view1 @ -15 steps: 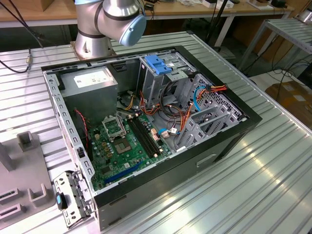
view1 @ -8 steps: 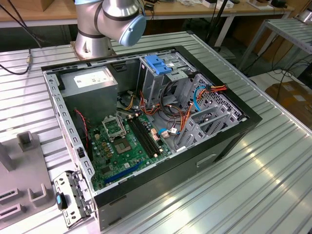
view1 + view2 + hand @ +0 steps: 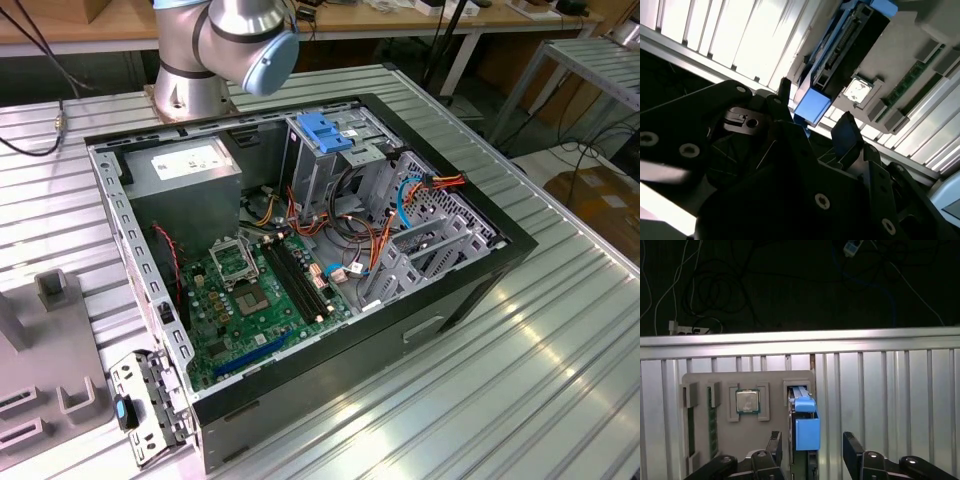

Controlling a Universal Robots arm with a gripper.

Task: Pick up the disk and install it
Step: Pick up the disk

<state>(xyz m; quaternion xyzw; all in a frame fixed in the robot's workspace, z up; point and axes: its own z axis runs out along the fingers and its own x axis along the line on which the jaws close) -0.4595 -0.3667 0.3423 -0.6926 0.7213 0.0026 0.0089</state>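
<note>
The disk (image 3: 801, 396) stands on edge in a slot of a grey holder plate (image 3: 772, 431), a dark slab with bright blue rails and a blue tab at its near end. My gripper (image 3: 813, 450) is open just in front of it, one dark finger on each side of the blue tab and neither touching it. The second wrist view looks along the disk (image 3: 850, 47) past the same open gripper (image 3: 815, 112), with the blue tab sitting between the fingertips (image 3: 844, 131).
The holder plate also carries a processor chip (image 3: 747, 401) and memory sticks (image 3: 712, 422). In the exterior view an open computer case (image 3: 480, 290) lies on the ribbed metal table, with a grey drive cage with a blue handle (image 3: 325, 135) inside. The arm's base (image 3: 190, 80) stands behind it.
</note>
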